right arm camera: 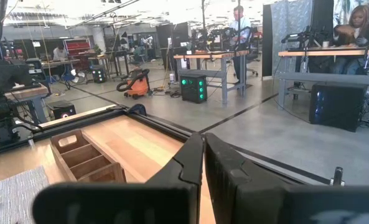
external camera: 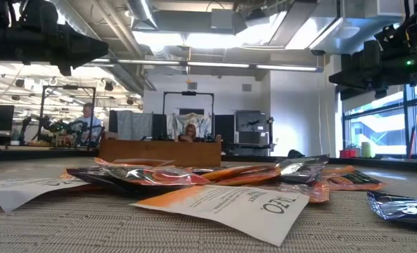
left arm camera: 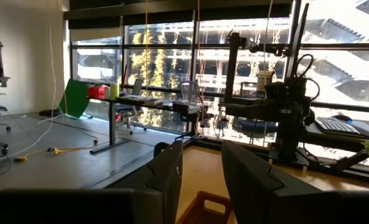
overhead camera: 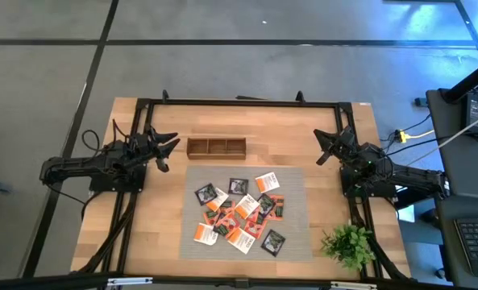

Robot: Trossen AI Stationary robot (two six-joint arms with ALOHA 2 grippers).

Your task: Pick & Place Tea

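both my arms are raised clear of the tabletop (overhead camera: pixel 150 234), one at each side edge. my left claw (overhead camera: pixel 168 150) points toward the wooden tray (overhead camera: pixel 216 147), fingers apart, holding nothing. my right claw (overhead camera: pixel 325 148) has its fingers together, empty. the tray's three compartments hold nothing. the tea sachets (overhead camera: pixel 240 214) lie heaped on the grey mat (overhead camera: pixel 291 242), near the tray.

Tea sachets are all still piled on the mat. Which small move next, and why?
Probably swing the left gripper, open and empty beside the tray, down over the nearest sachets. All three compartments look empty, and the right gripper is shut.
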